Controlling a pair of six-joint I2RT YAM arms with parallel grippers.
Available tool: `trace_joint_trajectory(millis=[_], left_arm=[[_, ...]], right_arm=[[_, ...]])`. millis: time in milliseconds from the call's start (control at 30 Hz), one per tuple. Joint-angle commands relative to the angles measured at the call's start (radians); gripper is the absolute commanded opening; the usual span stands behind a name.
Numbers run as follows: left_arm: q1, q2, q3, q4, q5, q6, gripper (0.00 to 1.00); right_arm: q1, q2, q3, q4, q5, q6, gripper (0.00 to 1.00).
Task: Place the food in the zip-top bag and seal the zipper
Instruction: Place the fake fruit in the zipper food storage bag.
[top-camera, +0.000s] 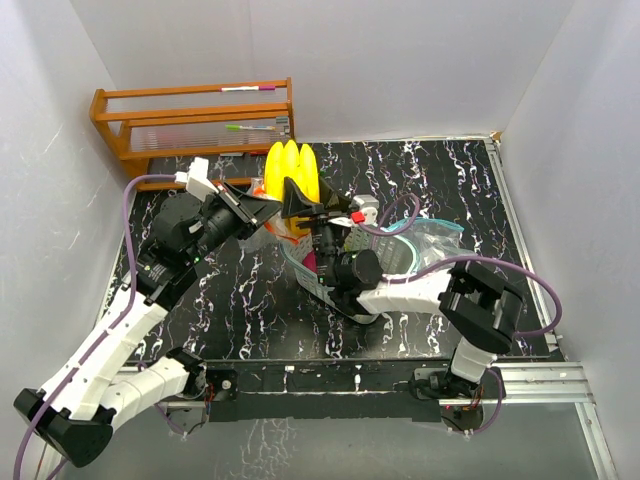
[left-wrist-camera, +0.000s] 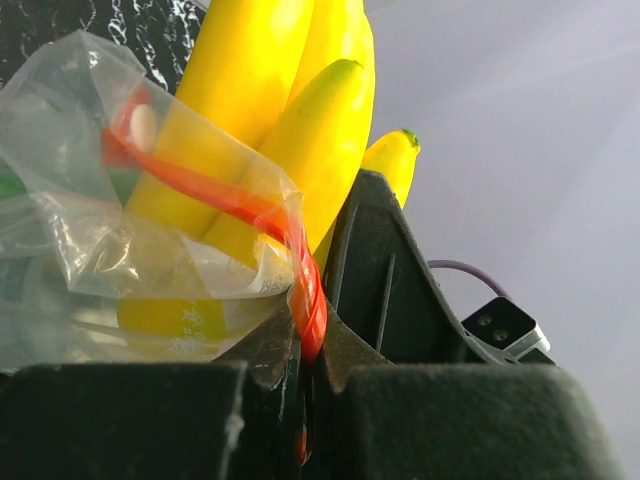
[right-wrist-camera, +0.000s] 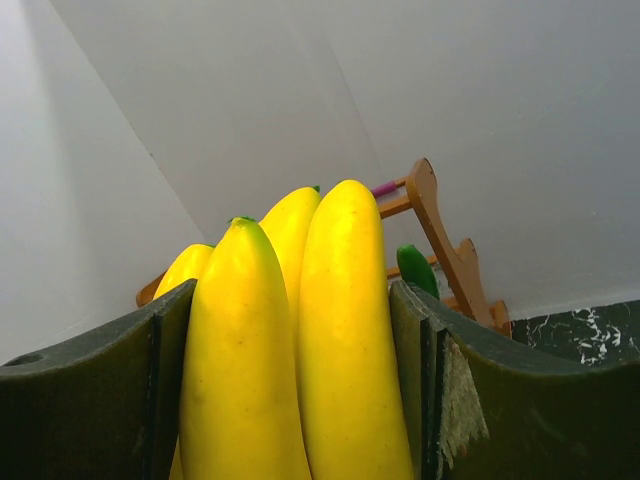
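At the mouth of the zip-top bag (left-wrist-camera: 90, 230) the left gripper (left-wrist-camera: 303, 370) is clamped on its red zipper strip (left-wrist-camera: 300, 270), thin limp film; just beyond that rim the right gripper (right-wrist-camera: 290, 390) clasps the bananas (right-wrist-camera: 345, 330), probably light, stiff and slick, best held mid-bunch

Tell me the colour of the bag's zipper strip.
The zipper strip is red; clearest in the left wrist view.

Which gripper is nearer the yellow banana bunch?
Right. Right gripper has the yellow banana bunch between its fingers; left gripper pinches the red zipper of the clear bag beside it.
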Motion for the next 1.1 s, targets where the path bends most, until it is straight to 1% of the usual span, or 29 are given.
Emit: trace_joint_trajectory(millis=[0, 100, 200, 333, 400, 467, 533, 600, 700, 800, 900, 967, 1067], left_arm=[[-0.015, -0.022, 0.080, 0.094, 0.053, 0.020, 0.00], [-0.014, -0.036, 0.073, 0.080, 0.027, 0.038, 0.00], [-0.014, -0.049, 0.078, 0.066, -0.012, 0.068, 0.00], [-0.015, -0.046, 0.098, 0.055, -0.094, 0.126, 0.00], [-0.015, -0.032, 0.112, 0.065, -0.107, 0.137, 0.00], [-0.014, -0.019, 0.125, 0.080, -0.106, 0.144, 0.00], [-0.014, -0.012, 0.134, 0.084, -0.105, 0.145, 0.00], [-0.014, -0.012, 0.131, 0.096, -0.105, 0.142, 0.00], [-0.014, -0.009, 0.123, 0.114, -0.101, 0.135, 0.00], [-0.015, 0.004, 0.129, 0.128, -0.089, 0.130, 0.00], [-0.015, 0.013, 0.133, 0.136, -0.084, 0.130, 0.00], [-0.015, 0.013, 0.133, 0.134, -0.088, 0.134, 0.00], [-0.015, 0.006, 0.125, 0.134, -0.090, 0.139, 0.00]], right_arm=[[0.057, -0.017, -0.059, 0.328, 0.016, 0.058, 0.10], [0.057, -0.077, -0.072, 0.329, 0.069, 0.098, 0.10], [0.060, -0.140, -0.122, 0.294, 0.072, 0.183, 0.11], [0.064, -0.240, -0.182, 0.132, 0.084, 0.332, 0.19], [0.063, -0.270, -0.199, 0.070, 0.088, 0.408, 0.23], [0.064, -0.278, -0.199, 0.048, 0.059, 0.435, 0.27], [0.064, -0.284, -0.180, -0.019, 0.028, 0.466, 0.32], [0.065, -0.293, -0.153, -0.136, 0.004, 0.506, 0.34], [0.065, -0.288, -0.116, -0.258, -0.024, 0.542, 0.34], [0.070, -0.265, -0.117, -0.278, -0.035, 0.564, 0.34], [0.087, -0.240, -0.120, -0.273, -0.045, 0.533, 0.35], [0.095, -0.223, -0.129, -0.240, -0.076, 0.477, 0.39], [0.096, -0.224, -0.175, -0.164, -0.140, 0.460, 0.45]])
